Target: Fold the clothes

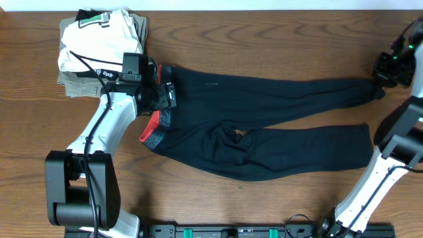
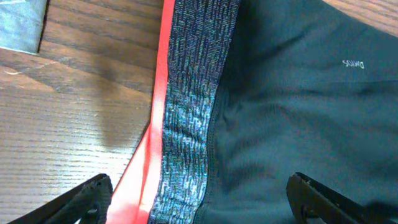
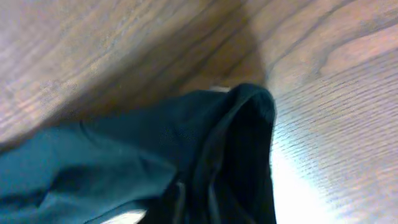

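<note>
Black pants [image 1: 277, 89] lie spread across the middle of the counter [image 1: 264, 39], folded garments [image 1: 99, 39] stacked upper left. Left pincer [image 1: 165, 96] hangs wide apart over the waistband [image 1: 153, 131]. Right pincer [image 1: 383, 78] is at a leg cuff [image 3: 249, 106], can't tell its grip.

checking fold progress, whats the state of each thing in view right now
pants, unfolded, spread out lengthwise, legs apart
waistband, lying flat, red lining showing
left gripper, open, above the waistband
right gripper, looks shut on the far leg's cuff
folded pile, stacked beside the waistband

Tiny unreadable print [image 2: 352, 63] on pants [image 2: 298, 124]
</note>
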Controlling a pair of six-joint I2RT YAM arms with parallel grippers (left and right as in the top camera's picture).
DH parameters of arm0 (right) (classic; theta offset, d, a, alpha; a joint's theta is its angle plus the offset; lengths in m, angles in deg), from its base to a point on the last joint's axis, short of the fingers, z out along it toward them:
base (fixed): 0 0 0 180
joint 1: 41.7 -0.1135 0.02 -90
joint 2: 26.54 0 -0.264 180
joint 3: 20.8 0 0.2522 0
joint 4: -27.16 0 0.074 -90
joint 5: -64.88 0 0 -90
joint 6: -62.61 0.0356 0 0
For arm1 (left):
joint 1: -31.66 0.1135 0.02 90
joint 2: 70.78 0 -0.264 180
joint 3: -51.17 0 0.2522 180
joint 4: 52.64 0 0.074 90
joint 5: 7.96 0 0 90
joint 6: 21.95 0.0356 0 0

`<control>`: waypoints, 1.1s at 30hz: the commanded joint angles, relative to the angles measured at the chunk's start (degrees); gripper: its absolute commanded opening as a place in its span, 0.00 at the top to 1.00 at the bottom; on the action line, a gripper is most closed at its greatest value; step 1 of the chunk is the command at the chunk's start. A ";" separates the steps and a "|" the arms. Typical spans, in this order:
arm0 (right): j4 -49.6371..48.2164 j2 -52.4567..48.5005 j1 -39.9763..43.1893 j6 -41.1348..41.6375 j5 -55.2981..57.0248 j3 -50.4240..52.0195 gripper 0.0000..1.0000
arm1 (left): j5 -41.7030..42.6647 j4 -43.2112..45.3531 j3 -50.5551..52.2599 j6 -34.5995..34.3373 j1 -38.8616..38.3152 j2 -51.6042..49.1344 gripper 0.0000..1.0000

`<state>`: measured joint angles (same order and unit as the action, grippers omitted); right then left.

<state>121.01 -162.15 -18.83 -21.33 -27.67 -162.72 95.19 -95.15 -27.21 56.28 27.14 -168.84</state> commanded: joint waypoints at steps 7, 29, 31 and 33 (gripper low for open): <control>1.27 -0.57 -5.88 5.25 12.68 -1.09 0.47 | -0.09 -0.74 -0.09 0.13 0.22 -0.55 0.09; 4.79 0.92 -3.34 4.42 -0.52 5.09 0.63 | -0.07 -2.45 -0.11 3.41 -1.11 0.15 0.09; 5.49 2.67 -3.34 4.42 -0.46 5.09 0.61 | -0.09 -2.78 -0.11 3.41 -1.40 1.29 0.09; 6.49 4.57 -3.41 4.42 -0.50 5.09 0.59 | -0.07 -3.15 -0.11 3.41 -1.46 2.82 0.09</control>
<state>126.78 -161.87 -22.00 -17.15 -26.47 -157.69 95.19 -97.82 -27.23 58.09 25.96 -168.60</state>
